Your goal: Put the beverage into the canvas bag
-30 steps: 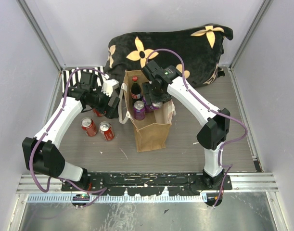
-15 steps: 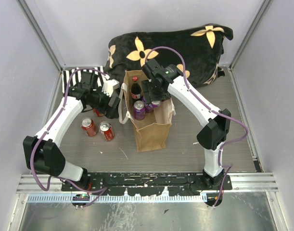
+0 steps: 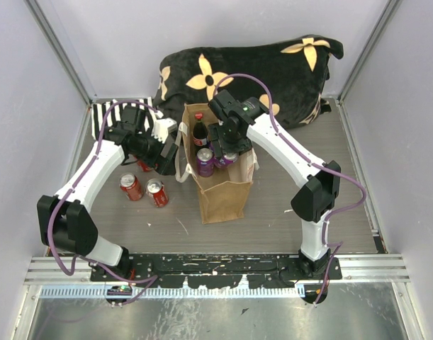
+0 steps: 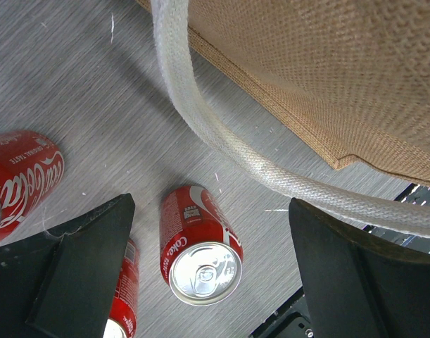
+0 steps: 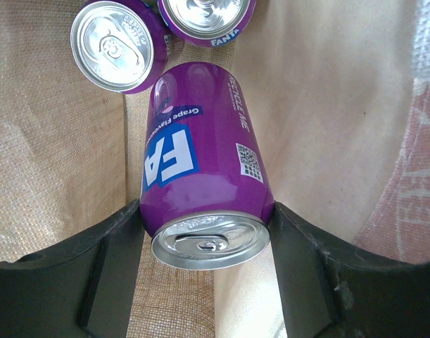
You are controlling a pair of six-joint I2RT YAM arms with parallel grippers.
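Nearest you, 2 red cans (image 3: 131, 187) lay on the counter (image 3: 273, 212), left of the bag (image 3: 223, 195). Just beyond them, your left end effector (image 3: 163, 152) hung beside the bag's left side with its fingers (image 4: 88, 260) spread wide and nothing between them. Its wrist camera looked down on 3 red cans, 1 of them (image 4: 200, 246) under the gap between the fingers, and on the bag's cream strap (image 4: 215, 134) looping across the view.

The bag stood upright at mid-counter with its mouth open. Your right end effector (image 3: 227, 145) reached down into that mouth and pinched the purple can (image 5: 204, 190) by its sides, silver top toward the wrist camera. The can was inside the bag, between the fabric walls; you could not tell whether it touched the bottom. Deeper in, 2 more purple cans (image 5: 116, 46) stood with tops up, close beside each other. A dark bottle (image 3: 200, 132) with a red cap stood at the bag's far-left corner.

Farthest back, a black cushion (image 3: 251, 71) with tan flowers lay against the rear wall, and a striped cloth (image 3: 103, 113) filled the far-left corner.
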